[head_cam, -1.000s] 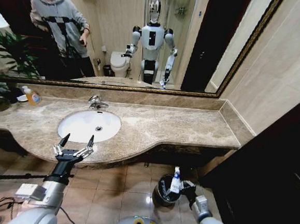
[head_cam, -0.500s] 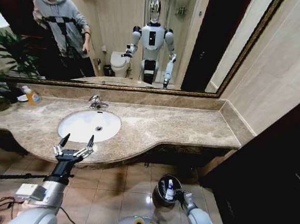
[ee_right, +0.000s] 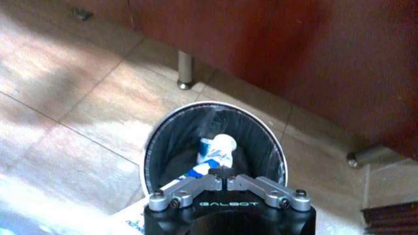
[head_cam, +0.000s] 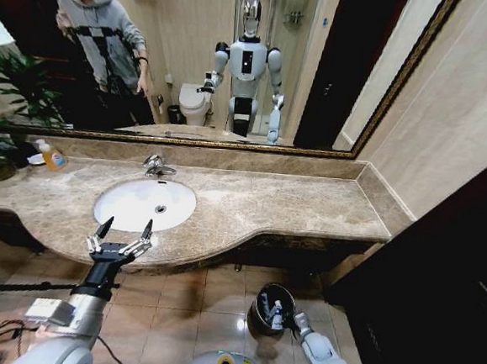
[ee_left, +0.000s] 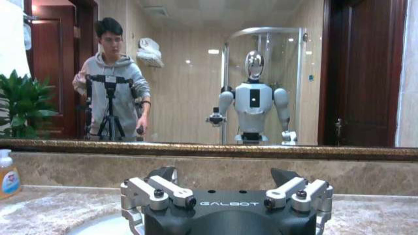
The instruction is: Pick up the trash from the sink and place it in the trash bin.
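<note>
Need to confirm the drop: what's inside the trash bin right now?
Inside the trash bin, a white tube with blue print stands against the black liner. The right gripper covers the near part, hiding anything beneath.

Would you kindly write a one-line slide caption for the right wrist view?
Right gripper, shut above a white tube with blue print, poised over the black trash bin on the tiled floor.

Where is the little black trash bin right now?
In the head view the trash bin stands on the tiled floor below the counter's front edge, on the robot's right. The right gripper is right above its opening.
</note>
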